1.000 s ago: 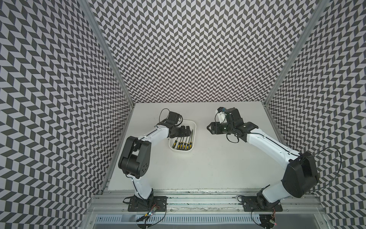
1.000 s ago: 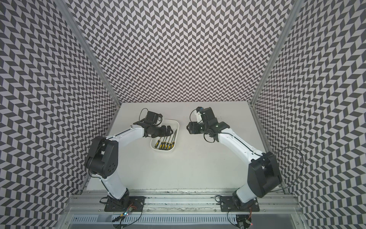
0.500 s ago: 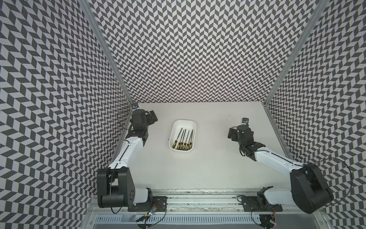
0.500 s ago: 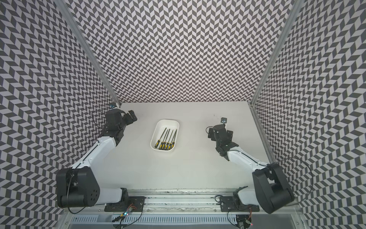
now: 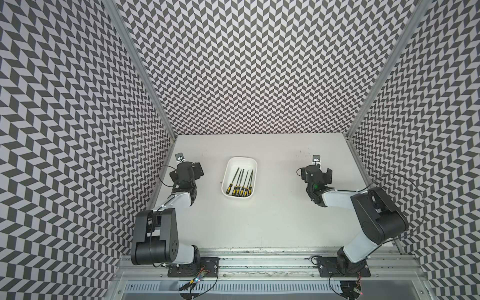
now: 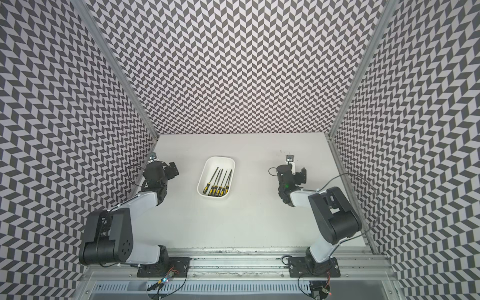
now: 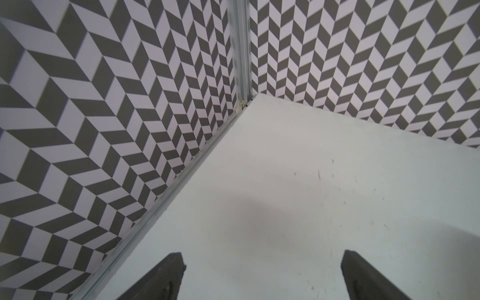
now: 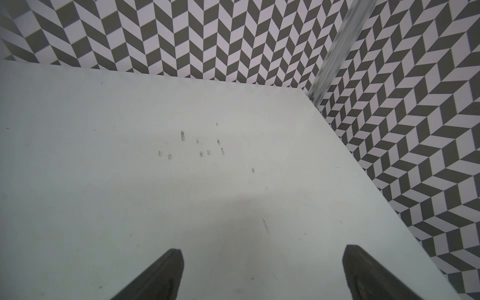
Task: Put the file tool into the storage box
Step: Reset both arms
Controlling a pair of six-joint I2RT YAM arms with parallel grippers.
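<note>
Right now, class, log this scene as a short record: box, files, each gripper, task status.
storage box: white, standing on the table
files: several, black-and-yellow handles, lying inside the box
left gripper: open, empty, above the table
right gripper: open, empty, above the table
task status: appears complete
</note>
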